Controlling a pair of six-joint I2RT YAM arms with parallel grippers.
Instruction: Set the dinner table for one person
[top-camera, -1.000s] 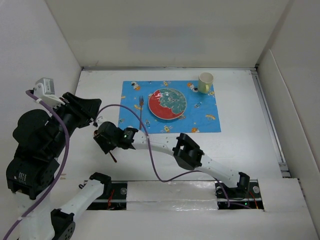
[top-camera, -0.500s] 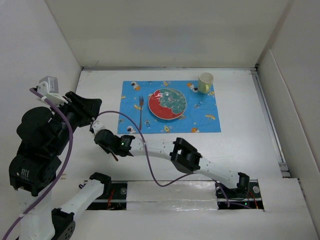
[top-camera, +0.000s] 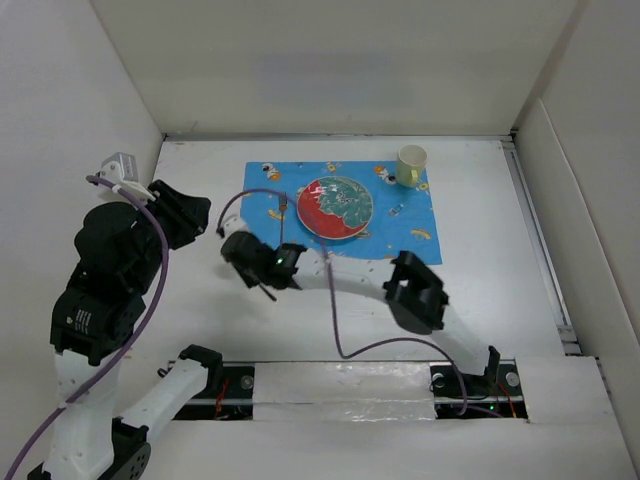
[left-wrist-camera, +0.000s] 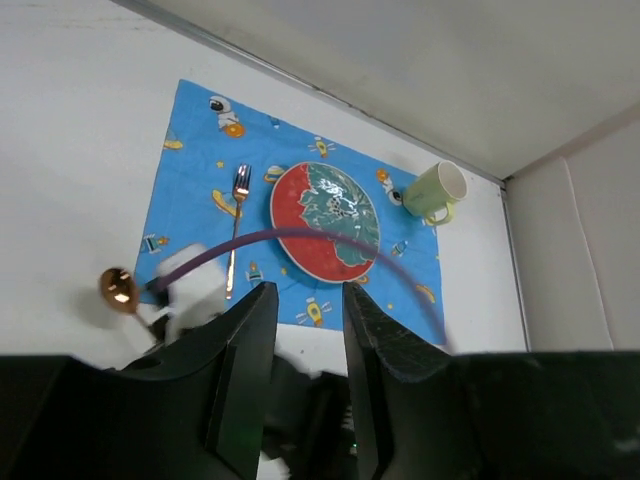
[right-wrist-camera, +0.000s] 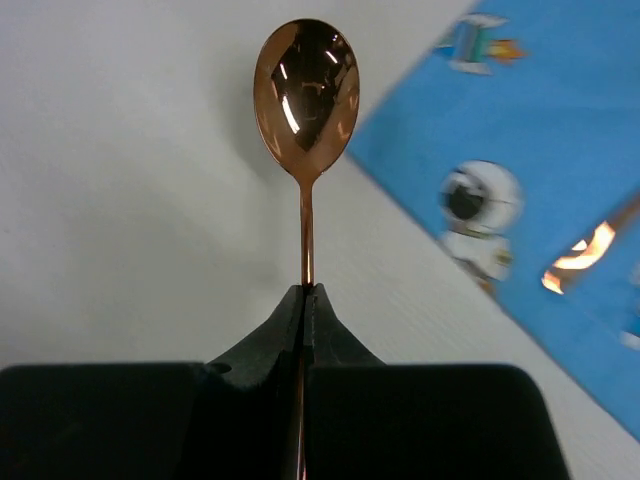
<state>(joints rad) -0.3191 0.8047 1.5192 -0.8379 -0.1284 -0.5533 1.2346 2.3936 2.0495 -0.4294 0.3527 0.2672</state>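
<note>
Counter (top-camera: 480, 280) is getting its spoon (right-wrist-camera: 305, 85): right fingers (right-wrist-camera: 270, 335) are pinching it, left fingers (left-wrist-camera: 245, 370) are idling spread; next probably laying it beside the plate (top-camera: 335, 207).

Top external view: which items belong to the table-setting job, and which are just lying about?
Job: dinner table, blue mat, plate, fork, mug, spoon held in right gripper.
Just there: purple cable, foil strip.
</note>
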